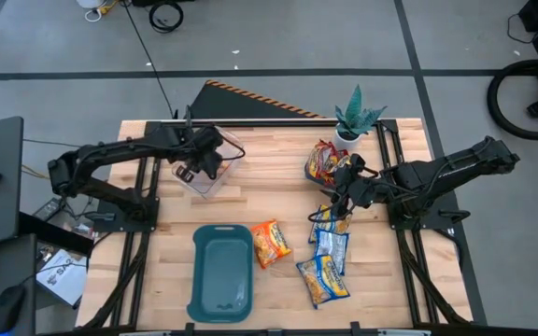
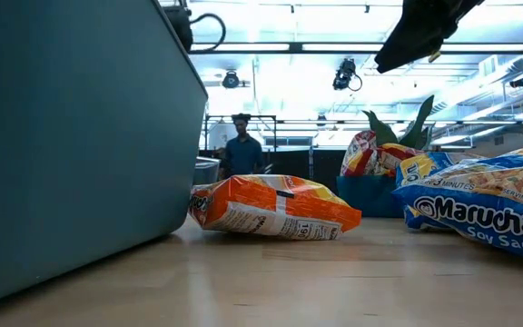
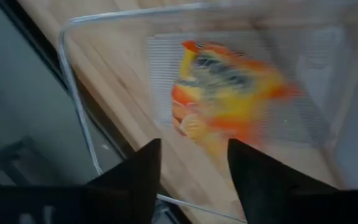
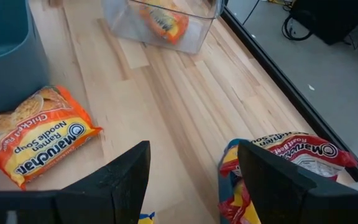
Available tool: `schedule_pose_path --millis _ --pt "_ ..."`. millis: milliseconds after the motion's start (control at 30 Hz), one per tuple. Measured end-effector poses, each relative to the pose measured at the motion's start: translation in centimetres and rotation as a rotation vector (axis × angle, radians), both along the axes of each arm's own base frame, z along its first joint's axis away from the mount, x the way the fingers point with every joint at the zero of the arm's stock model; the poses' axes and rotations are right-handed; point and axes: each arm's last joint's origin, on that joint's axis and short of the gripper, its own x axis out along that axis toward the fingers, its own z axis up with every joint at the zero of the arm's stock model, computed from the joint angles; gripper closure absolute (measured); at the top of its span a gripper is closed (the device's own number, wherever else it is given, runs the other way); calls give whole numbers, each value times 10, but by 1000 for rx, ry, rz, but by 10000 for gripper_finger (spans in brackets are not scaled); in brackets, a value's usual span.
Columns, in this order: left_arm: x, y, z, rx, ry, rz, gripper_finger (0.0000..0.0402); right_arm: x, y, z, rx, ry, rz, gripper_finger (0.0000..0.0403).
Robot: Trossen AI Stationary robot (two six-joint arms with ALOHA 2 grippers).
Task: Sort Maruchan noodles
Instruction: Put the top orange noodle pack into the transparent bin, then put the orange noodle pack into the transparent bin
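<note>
My left gripper hangs open over the clear plastic tub at the table's far left. Inside the tub lies an orange noodle packet, seen blurred between the open fingers. My right gripper is open and hovers above the table on the right, between the red packets and the blue packets. Another orange packet lies flat on the wood beside the teal tray. The red packets rest in a heap by the plant pot.
A potted plant stands at the far edge behind the red packets. The low view shows the teal tray's wall close by on the left, the orange packet and a blue packet. A person stands far behind the table.
</note>
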Motion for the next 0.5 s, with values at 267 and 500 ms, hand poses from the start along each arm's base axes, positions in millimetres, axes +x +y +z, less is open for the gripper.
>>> schedule_pose_path --millis 267,500 --pt "-3 2 42 -98 -212 165 200 2 0 2 4 -21 6 154" --pt "23 -15 46 -408 -473 327 228 2 -2 2 1 -20 -5 154"
